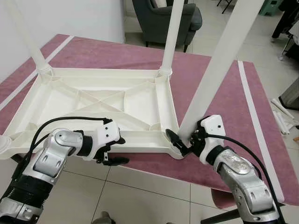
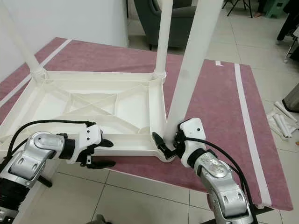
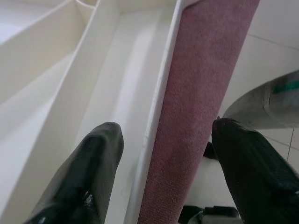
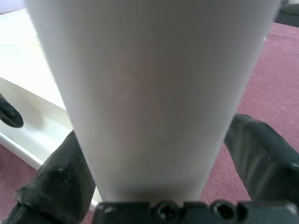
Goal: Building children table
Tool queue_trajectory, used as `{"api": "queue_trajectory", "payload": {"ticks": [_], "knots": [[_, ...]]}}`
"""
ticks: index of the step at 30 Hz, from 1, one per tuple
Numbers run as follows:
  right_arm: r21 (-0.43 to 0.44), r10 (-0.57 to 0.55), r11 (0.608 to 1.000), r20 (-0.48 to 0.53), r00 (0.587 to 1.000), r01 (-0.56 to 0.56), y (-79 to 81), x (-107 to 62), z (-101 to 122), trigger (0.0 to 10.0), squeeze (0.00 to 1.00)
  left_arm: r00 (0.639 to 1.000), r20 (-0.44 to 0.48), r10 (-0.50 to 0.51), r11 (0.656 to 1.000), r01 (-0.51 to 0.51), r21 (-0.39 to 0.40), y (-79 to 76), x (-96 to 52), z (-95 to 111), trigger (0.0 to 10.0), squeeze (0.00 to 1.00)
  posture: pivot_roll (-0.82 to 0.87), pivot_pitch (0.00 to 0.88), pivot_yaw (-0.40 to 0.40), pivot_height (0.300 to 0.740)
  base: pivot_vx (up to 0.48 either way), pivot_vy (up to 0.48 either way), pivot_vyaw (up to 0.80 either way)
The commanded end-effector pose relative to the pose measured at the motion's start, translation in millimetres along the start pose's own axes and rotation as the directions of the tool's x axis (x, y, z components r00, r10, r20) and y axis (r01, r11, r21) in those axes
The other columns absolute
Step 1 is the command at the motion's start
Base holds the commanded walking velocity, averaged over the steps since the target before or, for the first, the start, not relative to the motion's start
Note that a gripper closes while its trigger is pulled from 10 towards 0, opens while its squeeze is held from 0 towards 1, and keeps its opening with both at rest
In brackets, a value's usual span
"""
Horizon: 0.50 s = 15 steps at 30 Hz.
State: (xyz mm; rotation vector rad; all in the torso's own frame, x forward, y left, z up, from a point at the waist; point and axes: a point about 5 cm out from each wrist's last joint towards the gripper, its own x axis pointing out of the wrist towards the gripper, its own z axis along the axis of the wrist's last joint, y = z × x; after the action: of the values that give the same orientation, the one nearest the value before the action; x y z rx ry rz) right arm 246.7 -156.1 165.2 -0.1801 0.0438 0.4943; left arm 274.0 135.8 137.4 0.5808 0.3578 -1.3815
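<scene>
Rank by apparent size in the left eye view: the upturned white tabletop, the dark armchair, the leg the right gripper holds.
1. White tabletop, largest.
2. Table leg in the right gripper.
3. Dark armchair, cropped by the frame's top and farther away, so its true size is unsure.

The floor [image 1: 140, 191] is laid with pale, glossy square tiles with thin dark joints, and it reflects soft daylight. A mauve cloth with a white stripe near each side covers the tabletop [image 1: 219, 93], whose near edge runs across the lower part of the head views. A plain white wall [image 1: 70, 18] rises beyond the far left corner of the tabletop. Past the far edge stands a dark grey armchair [image 1: 159, 21] on short dark legs. On the floor off the right edge lie a few white tubes [image 1: 280, 116].
</scene>
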Motion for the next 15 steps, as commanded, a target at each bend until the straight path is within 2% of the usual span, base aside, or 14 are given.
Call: {"api": "queue_trajectory", "payload": {"ticks": [1,2,3,4,7,15], "knots": [[-0.001,-0.013,1.0,-0.013,1.0,0.013,-2.6,-0.8,-2,10.0,0.0,0.995,-0.043,0.089,0.996,-0.087,0.036,4.9,0.2,-5,4.4,0.0,0.08,0.034,0.019,0.74,0.0,0.0,0.0],[-0.001,-0.013,1.0,-0.013,1.0,0.013,-2.6,-0.8,-2,10.0,0.0,0.995,-0.043,0.089,0.996,-0.087,0.036,4.9,0.2,-5,4.4,0.0,0.08,0.034,0.019,0.74,0.0,0.0,0.0],[-0.003,-0.015,1.0,-0.014,1.0,0.015,-3.1,-1.5,-2,10.0,0.0,0.995,-0.07,0.07,0.994,-0.064,0.084,4.2,0.5,-8,0.0,0.0,0.07,0.035,0.019,0.74,0.0,0.0,0.0],[-0.004,-0.017,1.0,-0.015,1.0,0.016,-3.6,-2.0,-2,10.0,0.0,0.993,-0.098,0.058,0.991,-0.046,0.123,4.3,1.0,-11,0.0,0.0,0.07,0.036,0.018,0.74,0.0,0.0,0.0],[-0.005,-0.019,1.0,-0.016,1.0,0.019,-4.2,-2.4,-2,10.0,0.0,0.992,-0.118,0.041,0.986,-0.021,0.164,5.5,2.5,-11,0.0,0.0,0.07,0.036,0.018,0.74,0.0,0.0,0.0],[-0.015,-0.022,1.0,-0.014,1.0,0.022,-7.0,-2.6,0,10.0,0.0,0.996,-0.084,-0.013,0.97,0.033,0.241,16.7,11.9,4,0.0,0.0,0.06,0.035,0.021,0.74,0.0,0.0,0.0]]}}
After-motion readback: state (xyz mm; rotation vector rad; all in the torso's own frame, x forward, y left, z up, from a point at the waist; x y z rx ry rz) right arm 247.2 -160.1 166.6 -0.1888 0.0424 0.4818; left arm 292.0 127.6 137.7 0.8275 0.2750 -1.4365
